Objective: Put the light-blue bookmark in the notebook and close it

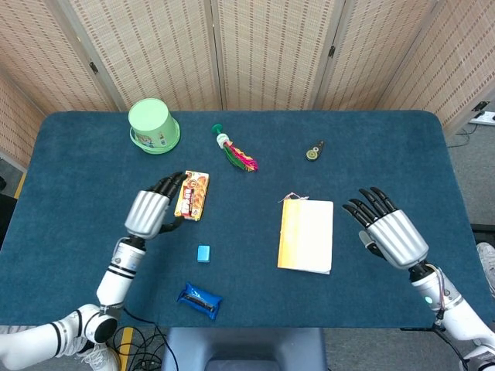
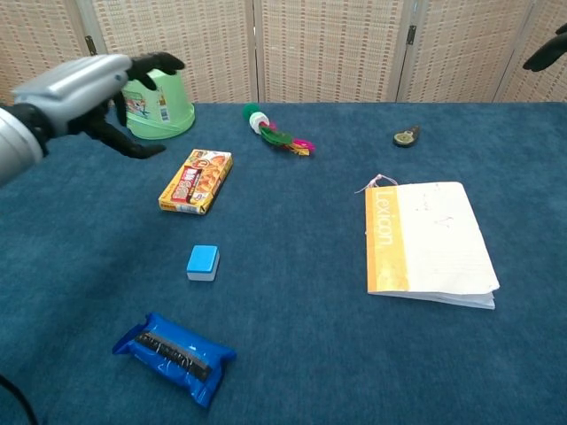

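Observation:
The notebook (image 1: 305,236) (image 2: 430,239) lies closed on the blue table, right of centre, white with a yellow spine strip and a thin string at its top left corner. A small block, blue on top and white below, lies flat on the cloth to the notebook's left. My left hand (image 1: 151,209) (image 2: 80,88) hovers above the table to the upper left of the block, fingers apart, holding nothing. My right hand (image 1: 390,228) (image 2: 545,53) hangs just right of the notebook, fingers spread and empty; only its fingertips show in the chest view.
An upturned green cup (image 1: 154,125) (image 2: 158,104) stands at the back left. An orange snack box (image 1: 192,195) (image 2: 196,181) lies beside my left hand. A feathered toy (image 1: 236,151) (image 2: 279,133), a small round trinket (image 1: 312,152) (image 2: 407,136) and a blue packet (image 1: 200,300) (image 2: 174,356) also lie about.

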